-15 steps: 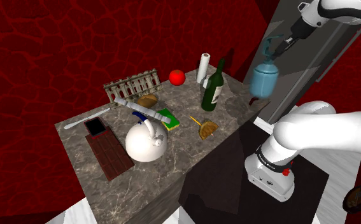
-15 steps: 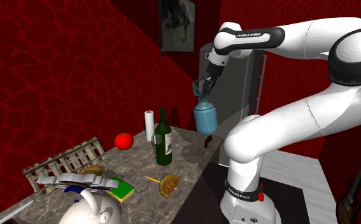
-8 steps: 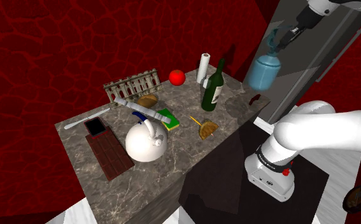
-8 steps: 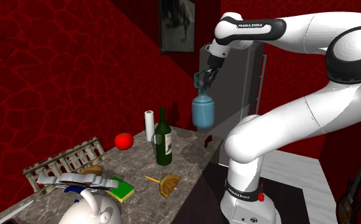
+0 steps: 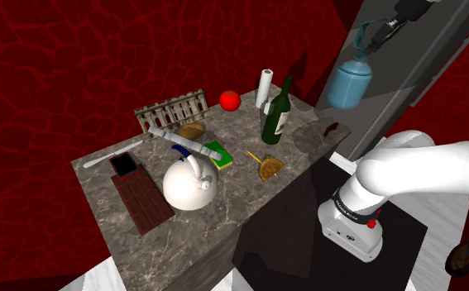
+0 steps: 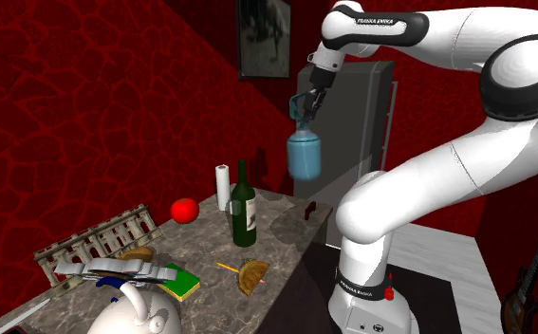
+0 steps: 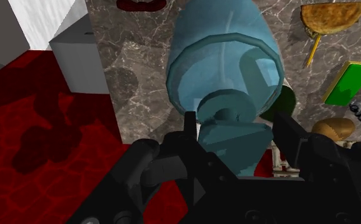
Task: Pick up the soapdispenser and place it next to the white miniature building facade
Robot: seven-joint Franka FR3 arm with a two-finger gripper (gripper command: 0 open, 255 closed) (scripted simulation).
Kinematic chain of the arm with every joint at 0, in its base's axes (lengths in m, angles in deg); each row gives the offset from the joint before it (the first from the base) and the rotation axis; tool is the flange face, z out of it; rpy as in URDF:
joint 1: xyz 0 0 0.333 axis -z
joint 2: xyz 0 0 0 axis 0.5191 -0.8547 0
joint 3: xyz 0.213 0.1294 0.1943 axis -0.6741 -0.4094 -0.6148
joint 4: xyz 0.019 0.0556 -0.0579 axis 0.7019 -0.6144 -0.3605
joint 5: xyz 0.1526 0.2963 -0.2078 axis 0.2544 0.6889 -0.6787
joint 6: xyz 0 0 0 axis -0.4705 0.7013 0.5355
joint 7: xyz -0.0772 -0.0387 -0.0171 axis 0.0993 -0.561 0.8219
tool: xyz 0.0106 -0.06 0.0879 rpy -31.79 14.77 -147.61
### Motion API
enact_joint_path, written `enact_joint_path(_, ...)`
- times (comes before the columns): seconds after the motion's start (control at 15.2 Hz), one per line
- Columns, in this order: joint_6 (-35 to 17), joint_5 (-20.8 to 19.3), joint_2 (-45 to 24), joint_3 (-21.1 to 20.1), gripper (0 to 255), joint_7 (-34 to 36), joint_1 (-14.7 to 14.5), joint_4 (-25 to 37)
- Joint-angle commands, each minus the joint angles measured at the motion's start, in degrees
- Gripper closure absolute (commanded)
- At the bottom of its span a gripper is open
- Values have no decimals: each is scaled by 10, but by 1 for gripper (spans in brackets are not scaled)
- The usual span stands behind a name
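Observation:
The soap dispenser (image 5: 348, 83) (image 6: 304, 155) (image 7: 226, 67) is a pale blue bottle with a teal pump. It hangs high in the air off the counter's far right end, with my gripper (image 5: 380, 33) (image 6: 304, 102) (image 7: 236, 130) shut on its pump head. The miniature building facade (image 5: 171, 111) (image 6: 96, 240), a pale colonnaded front, stands upright at the counter's back edge, far to the shoulder view's left of the bottle.
On the marble counter (image 5: 232, 202) stand a green wine bottle (image 5: 277, 112), a white roll (image 5: 263, 87), a red apple (image 5: 230, 100), a white kettle (image 5: 189, 183), a green sponge (image 5: 220, 152), a brown tray (image 5: 141, 202) and a folded brown pastry with a thin yellow stick beside it. A grey fridge (image 6: 357, 123) rises behind the arm.
My gripper has risen with the soap dispenser hanging from it, lifting it well above the counter's end. Everything on the counter stays put.

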Motion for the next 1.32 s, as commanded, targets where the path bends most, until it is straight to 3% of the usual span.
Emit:
enact_joint_path(0.0,12,4,-7,-3,255,0,-3,19)
enact_joint_path(1.25,134,35,-84,-19,255,-3,-33,218)
